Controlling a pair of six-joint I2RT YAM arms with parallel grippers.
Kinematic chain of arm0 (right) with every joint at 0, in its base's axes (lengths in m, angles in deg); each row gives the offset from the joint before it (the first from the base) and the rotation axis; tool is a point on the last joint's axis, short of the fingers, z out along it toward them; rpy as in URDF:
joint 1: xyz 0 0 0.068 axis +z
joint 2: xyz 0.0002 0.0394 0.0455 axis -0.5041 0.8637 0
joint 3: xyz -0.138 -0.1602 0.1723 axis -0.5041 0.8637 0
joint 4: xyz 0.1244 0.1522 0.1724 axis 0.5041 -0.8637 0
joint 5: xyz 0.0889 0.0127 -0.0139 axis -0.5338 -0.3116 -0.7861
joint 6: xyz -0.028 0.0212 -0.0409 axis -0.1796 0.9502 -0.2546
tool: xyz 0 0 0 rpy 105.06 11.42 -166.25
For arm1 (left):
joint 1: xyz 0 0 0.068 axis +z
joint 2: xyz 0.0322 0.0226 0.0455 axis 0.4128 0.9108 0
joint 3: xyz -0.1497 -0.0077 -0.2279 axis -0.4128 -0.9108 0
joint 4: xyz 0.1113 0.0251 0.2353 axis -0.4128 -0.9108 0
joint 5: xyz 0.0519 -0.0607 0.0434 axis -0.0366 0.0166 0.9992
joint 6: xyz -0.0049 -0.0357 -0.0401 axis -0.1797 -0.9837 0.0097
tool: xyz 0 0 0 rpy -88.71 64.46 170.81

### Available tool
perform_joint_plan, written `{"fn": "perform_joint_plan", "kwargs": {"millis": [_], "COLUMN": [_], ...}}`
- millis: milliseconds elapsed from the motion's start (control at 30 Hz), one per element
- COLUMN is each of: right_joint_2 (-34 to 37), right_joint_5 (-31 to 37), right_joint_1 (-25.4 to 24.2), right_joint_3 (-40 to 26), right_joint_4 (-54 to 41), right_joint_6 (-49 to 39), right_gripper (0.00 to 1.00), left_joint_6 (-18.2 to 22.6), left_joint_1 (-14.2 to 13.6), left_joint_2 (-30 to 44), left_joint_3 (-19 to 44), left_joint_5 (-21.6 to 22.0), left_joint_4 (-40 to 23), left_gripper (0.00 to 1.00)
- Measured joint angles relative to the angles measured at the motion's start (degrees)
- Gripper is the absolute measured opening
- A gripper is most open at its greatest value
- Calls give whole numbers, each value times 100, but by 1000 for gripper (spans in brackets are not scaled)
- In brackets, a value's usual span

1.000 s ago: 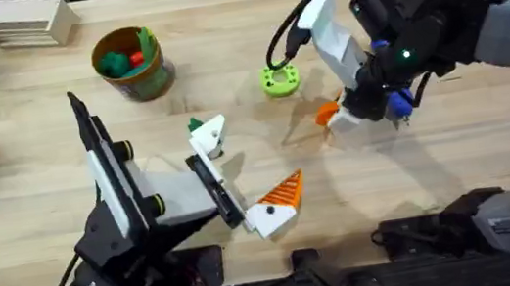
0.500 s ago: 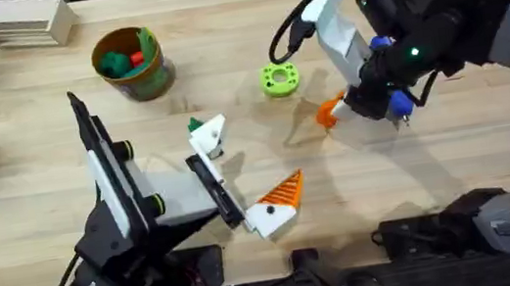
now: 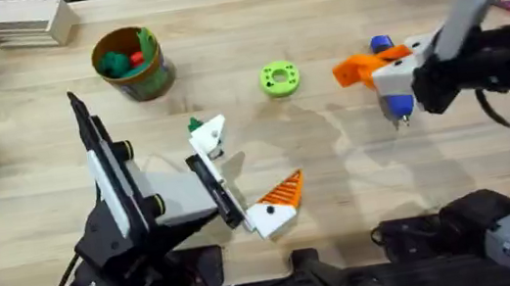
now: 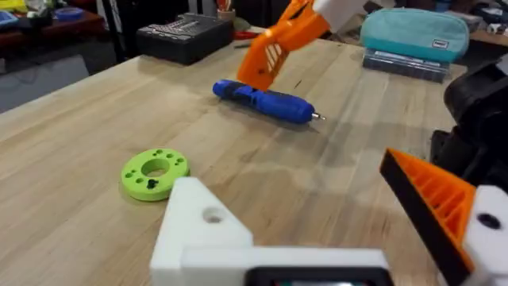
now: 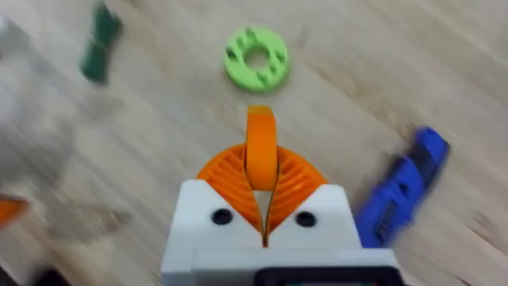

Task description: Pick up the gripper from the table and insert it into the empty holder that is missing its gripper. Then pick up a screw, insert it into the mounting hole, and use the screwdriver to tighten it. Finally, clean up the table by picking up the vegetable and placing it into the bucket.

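- Right gripper (image 5: 262,191) hangs above the counter (image 3: 362,208) at the far right, its two orange pads (image 5: 230,171) clenched on the loose orange gripper (image 5: 260,147), which stands up between them.
- Left gripper (image 3: 243,199), low near the middle, shows one white holder (image 4: 202,230) bare and one orange-tipped finger; its jaws stand apart around nothing.
- Partly hidden under the right gripper, the blue screwdriver (image 4: 262,99) lies on the counter.
- Lime-green disc (image 3: 279,78) lies left of it.
- Far left, the bucket (image 3: 134,65) holds green and red pieces too small to identify.
- Dark green vegetable (image 5: 99,44) is blurred.
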Motion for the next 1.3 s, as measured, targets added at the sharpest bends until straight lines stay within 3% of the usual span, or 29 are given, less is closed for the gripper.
{"fn": "perform_joint_plan", "kwargs": {"millis": [33, 67, 100, 133, 267, 333, 367, 600, 1033, 1300], "right_joint_2": [-171, -468, -384, -87, 586, 1780, 2052, 2229, 2233, 2915], "right_joint_5": [-256, -1136, -1949, -2485, -3215, -4327, -4604, -5093, -5290, -5253], "right_joint_1": [-69, -124, -85, 5, 217, 619, 711, 735, 757, 1003], "right_joint_3": [199, 939, 1628, 2003, 2120, 2120, 2120, 2120, 2120, 2122], "right_joint_4": [329, 1623, 2942, 3553, 4111, 5380, 5578, 5970, 6025, 7234], "right_joint_6": [230, 1174, 2528, 3846, 5090, 6714, 7107, 7751, 8130, 8810], "right_gripper": [19, 19, 19, 19, 19, 19, 19, 19, 19, 19], "left_joint_6": [0, 0, 0, 0, 0, -76, -269, -658, -777, -806], "left_joint_1": [0, 0, 0, 0, 0, 0, 0, 0, 0, 7], "left_joint_2": [0, 0, 0, 0, 0, 0, 0, 0, 0, 0], "left_joint_3": [0, 0, 0, 0, 0, 0, 0, 0, 0, 0], "left_joint_5": [0, 0, 0, 0, 0, 0, 0, 4, 4, 114], "left_joint_4": [-2, 0, -1, -1, 0, 7, 9, 7, 4, -4], "left_gripper": [987, 987, 987, 987, 987, 987, 987, 987, 987, 987]}}
